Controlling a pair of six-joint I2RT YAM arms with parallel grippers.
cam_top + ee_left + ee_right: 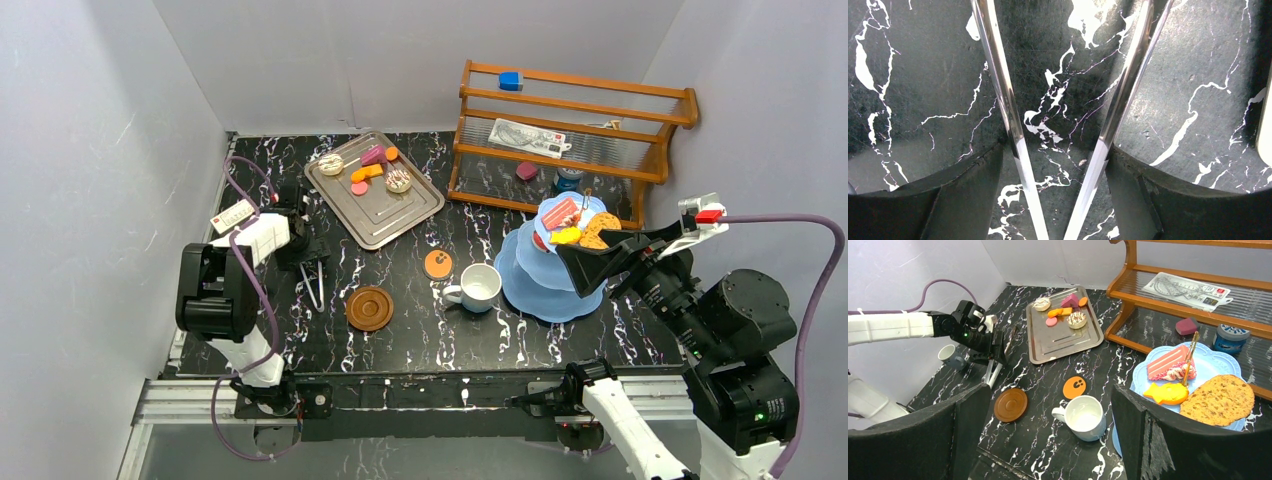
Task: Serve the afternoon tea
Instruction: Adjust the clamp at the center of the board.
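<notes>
My left gripper point(311, 262) points down at the table's left side. Its fingers point(973, 190) press the outer sides of both arms of the metal tongs point(1015, 135), which lie on the marble. My right gripper point(590, 265) hangs open and empty beside the light-blue stand point(540, 290). The stand's top tier carries a pink cake point(1168, 362), a yellow fish pastry point(1165, 393) and a cookie point(1220, 400). A white mug point(481, 286) stands left of the stand, and a brown saucer point(369, 307) lies further left. More pastries point(366, 173) sit on the silver tray point(385, 218).
A grey mug point(949, 355) stands by the left wall, behind my left arm. An orange coaster point(438, 264) lies beyond the white mug. A wooden rack point(570, 130) with small items fills the back right corner. Walls close in on both sides.
</notes>
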